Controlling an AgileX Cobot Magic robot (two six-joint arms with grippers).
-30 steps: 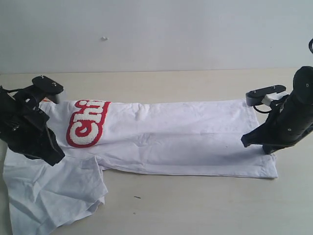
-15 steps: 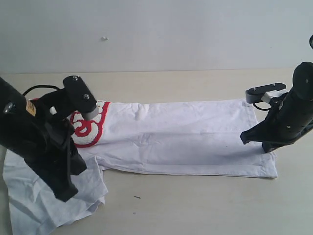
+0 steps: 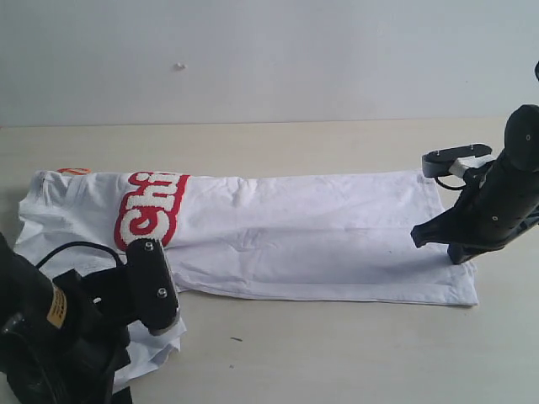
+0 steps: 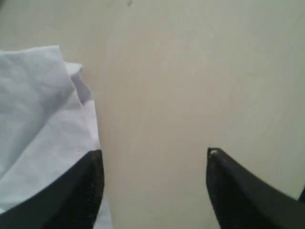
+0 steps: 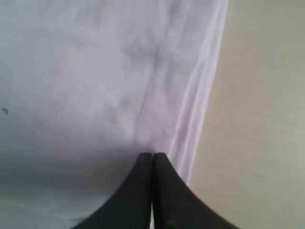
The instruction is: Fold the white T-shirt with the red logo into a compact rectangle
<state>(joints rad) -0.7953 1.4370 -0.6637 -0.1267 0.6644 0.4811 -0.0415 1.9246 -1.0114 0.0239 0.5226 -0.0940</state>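
**Operator:** Where does the white T-shirt point(image 3: 320, 236) lie relative to each gripper?

**Technician:** It lies flat on the tabletop point(image 3: 337, 362), lengthwise from left to right, with the neck end at the left and the hem at the right. The left gripper point(image 4: 153, 151) hangs at the near left corner, at the edge of the loose sleeve point(image 3: 158, 343). The right gripper point(image 5: 152, 155) stands at the right end, over the hem.

**Operator:** Report the left jaws.

**Technician:** Released and spread wide. Only bare tabletop shows between them, and nothing is held. One finger point(image 4: 78, 191) overlaps the edge of the cloth. The other finger point(image 4: 248, 195) is over bare tabletop. Whether either one touches down cannot be determined.

**Operator:** Report the right jaws.

**Technician:** Clenched, with the two tips meeting and no gap between them. The tips point at the stitched hem seam point(image 5: 155, 86), just beside the outer edge of the cloth. Whether any cloth is pinched between them cannot be determined.

**Operator:** Describe the garment's condition.

**Technician:** The body forms a long, narrow band, lightly wrinkled. The red logo point(image 3: 152, 210) sits near the left end and runs from near to far. Only the letters "Chi" show before the far edge of the band cuts it off. An orange neck tag point(image 3: 74, 171) shows at the far left corner. The sleeve spreads toward the near left and is partly hidden behind the left arm.
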